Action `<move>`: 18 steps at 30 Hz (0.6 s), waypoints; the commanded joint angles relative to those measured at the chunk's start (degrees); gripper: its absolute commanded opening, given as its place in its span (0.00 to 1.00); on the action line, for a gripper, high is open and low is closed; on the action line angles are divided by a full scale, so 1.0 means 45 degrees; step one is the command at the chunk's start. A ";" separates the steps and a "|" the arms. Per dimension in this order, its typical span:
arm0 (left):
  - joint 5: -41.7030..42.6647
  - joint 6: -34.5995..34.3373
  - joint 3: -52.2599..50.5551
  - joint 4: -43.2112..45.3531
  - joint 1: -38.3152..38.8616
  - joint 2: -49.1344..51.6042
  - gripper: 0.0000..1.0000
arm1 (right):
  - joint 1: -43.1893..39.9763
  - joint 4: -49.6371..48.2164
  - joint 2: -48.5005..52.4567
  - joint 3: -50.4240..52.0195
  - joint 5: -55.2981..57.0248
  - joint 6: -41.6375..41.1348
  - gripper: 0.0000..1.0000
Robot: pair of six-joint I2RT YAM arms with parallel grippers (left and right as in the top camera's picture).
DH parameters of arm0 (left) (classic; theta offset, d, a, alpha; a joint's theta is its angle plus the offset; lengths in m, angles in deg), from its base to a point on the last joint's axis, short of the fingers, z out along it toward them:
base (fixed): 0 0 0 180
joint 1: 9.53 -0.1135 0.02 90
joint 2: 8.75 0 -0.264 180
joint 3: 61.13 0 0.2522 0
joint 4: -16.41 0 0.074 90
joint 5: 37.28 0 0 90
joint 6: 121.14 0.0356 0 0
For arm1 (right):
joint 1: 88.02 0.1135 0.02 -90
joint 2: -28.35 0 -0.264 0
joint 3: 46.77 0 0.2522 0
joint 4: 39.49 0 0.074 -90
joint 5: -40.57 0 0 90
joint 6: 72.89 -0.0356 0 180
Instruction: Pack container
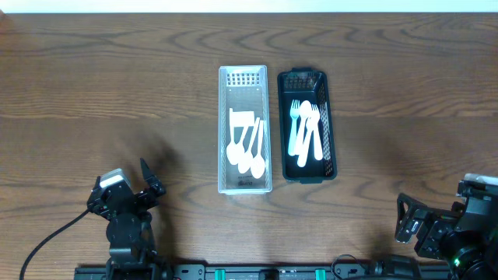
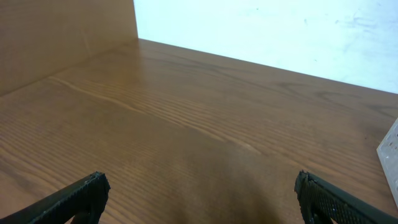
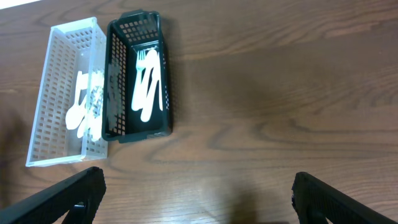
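Note:
A white perforated container [image 1: 243,78] stands mid-table and holds white spoons [image 1: 247,148]. Beside it on the right, a black perforated container [image 1: 304,80] holds white forks and spoons [image 1: 304,132]. Both also show in the right wrist view, the white container [image 3: 59,74] and the black container [image 3: 134,37]. My left gripper [image 1: 148,183] is open and empty at the front left, over bare wood [image 2: 199,199]. My right gripper [image 1: 405,222] is open and empty at the front right, well short of the containers [image 3: 196,199].
The wooden table [image 1: 117,93] runs to a white wall at the back. A wooden side panel [image 2: 56,37] stands at the left in the left wrist view. A corner of the white container [image 2: 392,149] shows at that view's right edge.

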 commanded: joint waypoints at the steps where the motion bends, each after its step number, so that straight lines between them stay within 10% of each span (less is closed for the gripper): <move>1: -0.0034 -0.0117 -0.0345 -0.0024 -0.0053 -0.0078 0.98 | 0.0068 -0.0423 0.0029 0.0015 0.0321 0.0175 0.99; 18: -0.0034 -0.0117 -0.0345 -0.0024 -0.0053 -0.0078 0.98 | 0.0291 -0.9938 -0.1535 0.8068 0.0350 -0.0204 0.99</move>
